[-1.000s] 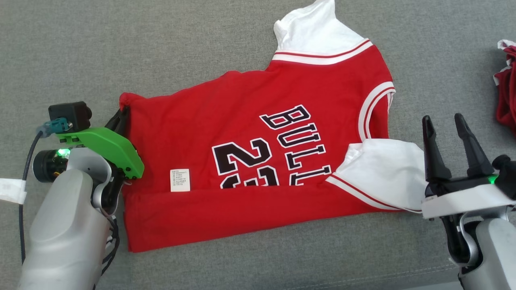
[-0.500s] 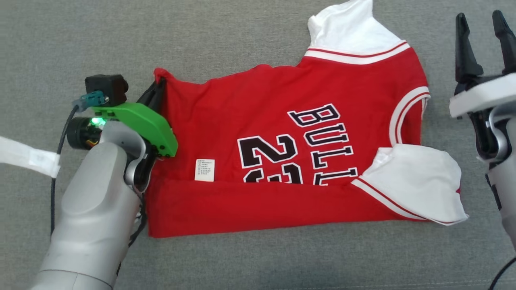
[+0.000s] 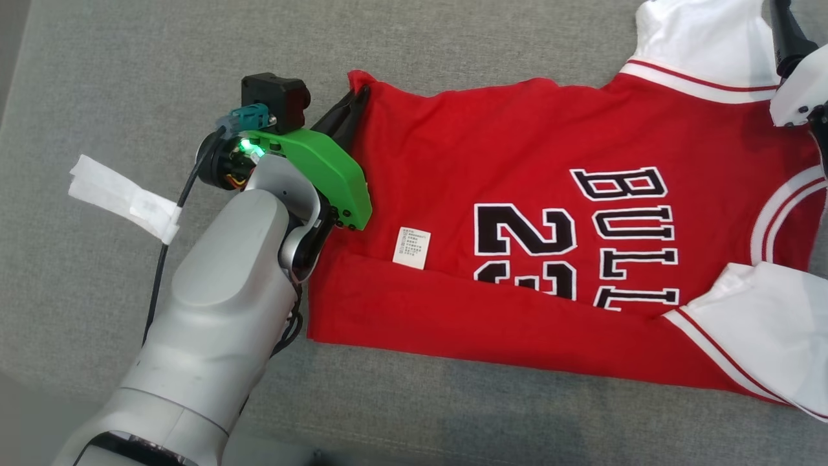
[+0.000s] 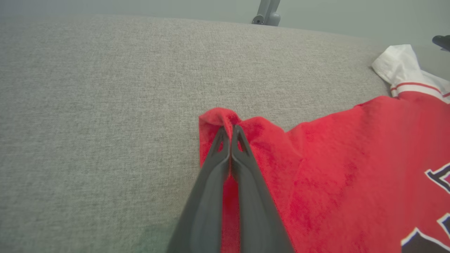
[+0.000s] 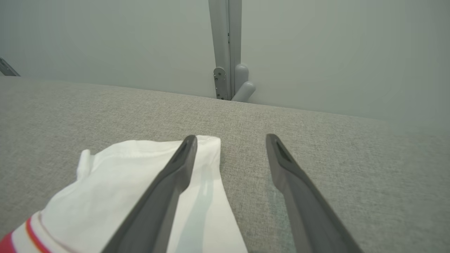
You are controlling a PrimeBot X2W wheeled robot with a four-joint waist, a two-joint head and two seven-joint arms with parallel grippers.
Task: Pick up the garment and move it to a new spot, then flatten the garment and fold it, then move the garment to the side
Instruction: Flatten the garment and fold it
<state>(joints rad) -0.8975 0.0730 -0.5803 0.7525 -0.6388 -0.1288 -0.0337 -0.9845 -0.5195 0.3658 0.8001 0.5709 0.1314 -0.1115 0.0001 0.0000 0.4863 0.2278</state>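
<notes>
Left gripper [image 4: 231,130] clenched on the far-left corner of the garment [image 3: 517,162], red cloth pinched between my fingers. Garment lies flat on the grey worktop [image 3: 116,77], near edge folded up over the number, white sleeves to the right. Right gripper [image 5: 230,138] released, jaws wide, above the edge of the far sleeve [image 5: 140,168]; contact unclear.

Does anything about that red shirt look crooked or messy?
Yes. The jersey is lying mostly flat on the grey fabric surface. Its near edge is folded up over the lower part of the black number. One corner is bunched into a little peak where the left gripper pinches it.
</notes>
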